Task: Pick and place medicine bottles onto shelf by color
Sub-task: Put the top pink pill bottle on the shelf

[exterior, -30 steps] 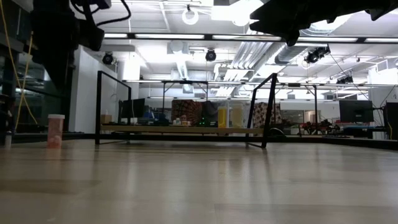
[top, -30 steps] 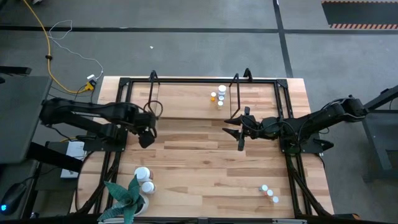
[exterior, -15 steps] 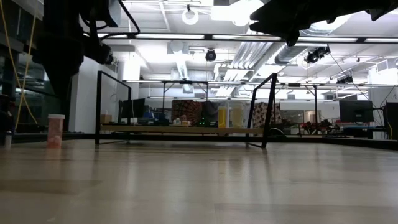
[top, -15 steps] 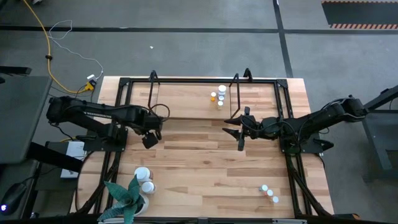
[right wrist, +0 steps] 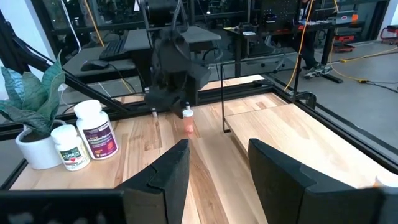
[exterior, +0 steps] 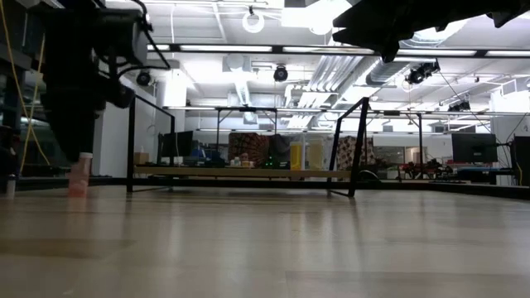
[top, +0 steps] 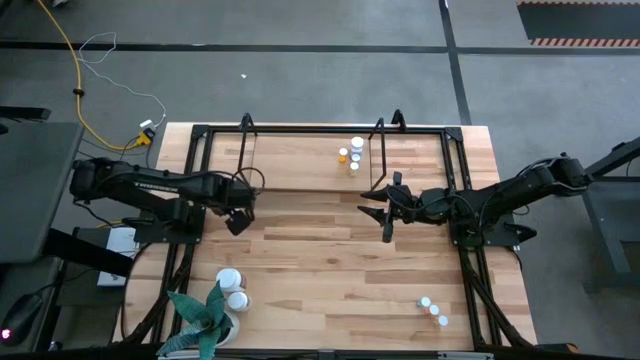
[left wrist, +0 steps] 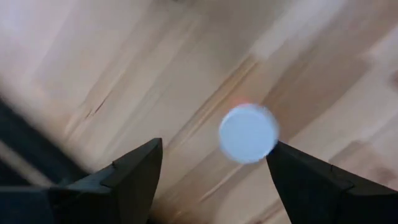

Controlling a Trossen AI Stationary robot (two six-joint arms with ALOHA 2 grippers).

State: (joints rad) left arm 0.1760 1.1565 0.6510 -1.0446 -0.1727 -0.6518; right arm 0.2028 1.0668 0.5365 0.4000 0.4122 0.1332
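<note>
A small orange bottle with a white cap [left wrist: 249, 132] stands upright on the table in front of the shelf's left part. It also shows in the low view [exterior: 80, 178] and the right wrist view [right wrist: 188, 122]. My left gripper [left wrist: 214, 146] is open just above it, fingers pointing down on either side of the cap, and hides it in the high view [top: 237, 220]. My right gripper [top: 385, 215] is open and empty over the table's middle. The shelf [top: 300, 160] carries several small bottles [top: 352, 153] at its right part.
Two larger white bottles [top: 232, 288] stand by a green plant in a white pot [top: 200, 315] at the near left. Three tiny white-topped bottles [top: 432, 310] stand at the near right. The shelf's black hoops [exterior: 132, 141] rise behind the left gripper.
My left gripper has gone down over the small orange bottle, which stays where it stood; in the low view the gripper is now right at the bottle's top.
</note>
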